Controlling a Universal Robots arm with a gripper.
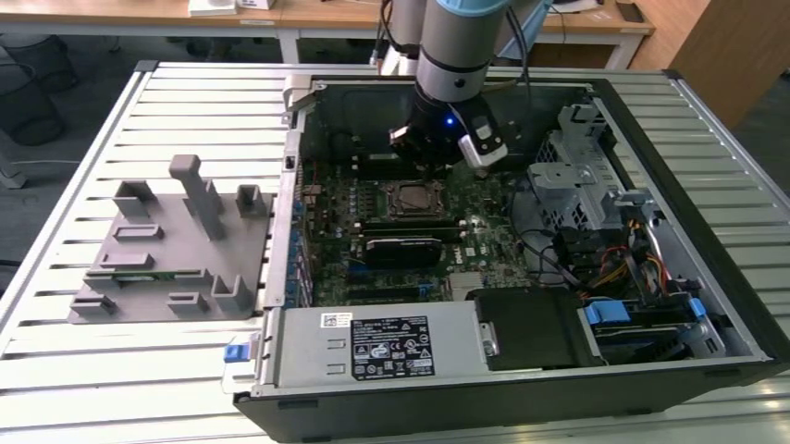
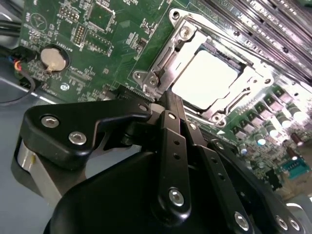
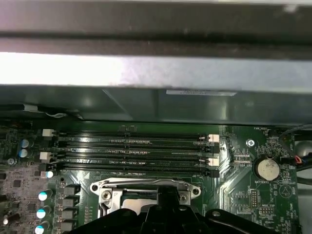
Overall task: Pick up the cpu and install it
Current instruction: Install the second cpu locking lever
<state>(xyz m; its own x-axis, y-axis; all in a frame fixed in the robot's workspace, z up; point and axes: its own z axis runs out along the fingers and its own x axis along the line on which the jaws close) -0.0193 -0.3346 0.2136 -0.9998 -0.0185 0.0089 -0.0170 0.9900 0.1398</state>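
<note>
Gripper [image 2: 171, 100] fingers pressed together, empty, tips just beside socket frame [image 2: 183, 34]. Cpu [image 2: 204, 78] lies flat inside socket frame, silvery top up. Judged light, rigid, fragile underside; hold by opposite edges only.

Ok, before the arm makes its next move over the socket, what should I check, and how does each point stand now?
1. The cpu lies inside the socket frame: ok.
2. The cpu sits flat and fully seated: cannot tell.
3. Nothing lies on the cpu's top: ok.
4. The gripper stands clear of the socket frame: cannot tell; its tip is at the frame's edge.
5. The memory slots are free of loose parts: ok.
</note>
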